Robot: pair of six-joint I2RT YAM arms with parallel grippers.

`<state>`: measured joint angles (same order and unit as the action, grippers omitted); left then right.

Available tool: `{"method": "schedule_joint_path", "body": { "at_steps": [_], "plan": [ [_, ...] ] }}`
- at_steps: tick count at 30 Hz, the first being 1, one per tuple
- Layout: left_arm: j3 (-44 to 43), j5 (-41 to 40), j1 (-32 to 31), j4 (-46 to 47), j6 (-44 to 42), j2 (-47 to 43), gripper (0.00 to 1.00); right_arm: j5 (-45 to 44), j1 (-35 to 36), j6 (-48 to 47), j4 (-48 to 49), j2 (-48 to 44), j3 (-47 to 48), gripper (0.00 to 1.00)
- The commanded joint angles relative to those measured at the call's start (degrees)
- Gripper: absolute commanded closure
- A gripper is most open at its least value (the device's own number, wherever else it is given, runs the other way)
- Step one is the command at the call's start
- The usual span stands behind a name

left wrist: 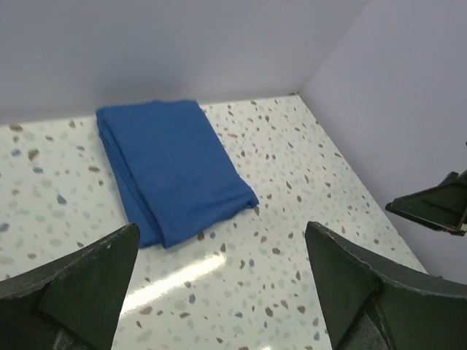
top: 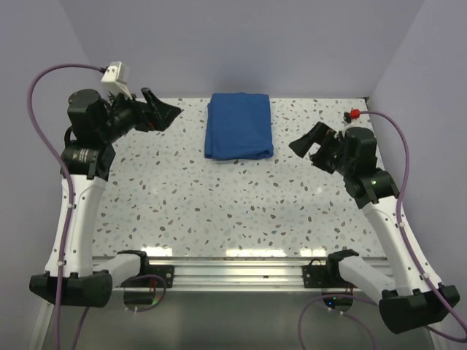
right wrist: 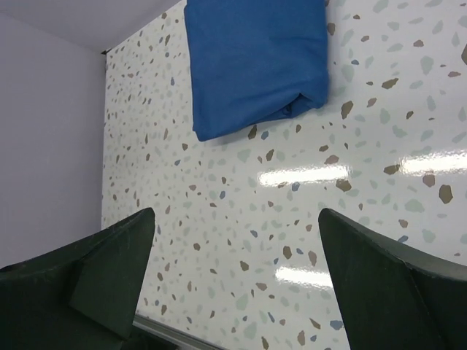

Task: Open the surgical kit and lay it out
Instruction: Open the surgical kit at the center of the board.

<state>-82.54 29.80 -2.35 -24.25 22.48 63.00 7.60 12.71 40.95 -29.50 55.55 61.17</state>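
Observation:
The surgical kit is a folded royal-blue cloth bundle (top: pixel 238 125) lying flat at the back middle of the speckled table. It also shows in the left wrist view (left wrist: pixel 169 166) and in the right wrist view (right wrist: pixel 255 62). No steel tray or instruments show; whatever is inside the wrap is hidden. My left gripper (top: pixel 162 114) is open and empty, held above the table left of the bundle. My right gripper (top: pixel 312 141) is open and empty, right of the bundle and a little nearer. Neither touches the cloth.
A small red cable connector sits on my right arm's wrist. Lilac walls close the back and both sides. An aluminium rail (top: pixel 233 271) runs along the near edge between the arm bases.

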Motion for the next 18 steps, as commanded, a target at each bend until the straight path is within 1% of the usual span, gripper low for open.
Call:
{"method": "schedule_joint_path", "body": {
  "at_steps": [1,2,3,4,5,6,7,8,9,10,11,12,13,14,15,16,17,18],
  "plan": [
    [-1.91,7.37,-0.02,-3.86,2.74,1.59,0.00,2.95,-0.05,-1.30,-1.35,1.66,4.65,0.01],
    [-1.57,9.81,-0.02,-2.40,3.61,1.68,0.00,3.65,0.21,-3.14,-2.40,3.67,6.40,0.01],
    [0.69,13.67,-0.02,1.45,5.71,1.42,0.00,3.57,0.56,-3.76,-2.84,4.65,10.25,0.01],
    [4.37,21.88,-0.20,16.54,16.44,0.20,0.00,3.48,0.91,-4.47,-3.20,5.70,12.20,0.01],
    [14.76,24.92,-0.37,27.31,25.16,-0.24,0.00,3.13,2.57,-5.52,-3.46,7.19,14.14,0.01],
    [21.22,28.09,-0.46,38.38,35.51,-0.16,0.00,1.65,4.06,-6.23,-3.99,10.16,18.85,0.01],
    [33.55,28.38,-0.81,67.03,56.93,1.49,0.00,-0.89,5.99,-7.02,-5.12,12.28,21.69,0.01],
    [38.11,27.77,-0.90,81.15,65.85,3.51,0.00,-3.44,10.80,-9.20,-8.27,14.30,24.85,0.01],
    [40.59,26.98,-0.90,89.56,71.07,5.27,0.00,-8.95,13.80,-10.96,-10.30,19.11,31.66,0.01],
    [41.49,25.84,-0.90,85.03,69.03,5.72,0.00,-13.79,17.23,-12.72,-12.58,21.51,35.39,0.01],
    [38.37,24.88,-0.12,72.11,61.10,3.81,0.00,-17.92,23.35,-15.43,-16.78,23.88,38.73,0.01],
    [33.55,17.47,0.06,55.27,49.79,1.88,0.00,-22.14,25.41,-16.33,-18.82,29.82,45.12,0.01],
    [27.32,9.65,-0.46,22.82,27.58,0.21,0.00,-23.40,27.00,-16.86,-21.11,32.93,48.57,0.01],
    [16.64,1.66,-2.12,12.75,20.66,0.80,0.00,-25.33,29.63,-17.48,-26.78,36.96,52.18,0.01],
    [12.10,-13.39,-4.13,4.73,15.71,2.02,0.00,-27.26,30.78,-17.74,-29.63,40.39,59.52,0.01],
    [7.62,-21.55,-7.37,-9.62,9.66,5.95,0.00,-30.76,31.75,-17.83,-32.18,47.65,63.25,0.01],
    [1.13,-28.50,-8.89,-15.42,8.38,7.82,0.00,-31.67,33.42,-18.09,-35.94,50.77,66.51,0.01],
    [-1.11,-39.01,-9.51,-20.35,7.67,9.40,0.00,-31.76,33.95,-18.45,-37.03,53.67,71.93,0.01]
  ]
}}
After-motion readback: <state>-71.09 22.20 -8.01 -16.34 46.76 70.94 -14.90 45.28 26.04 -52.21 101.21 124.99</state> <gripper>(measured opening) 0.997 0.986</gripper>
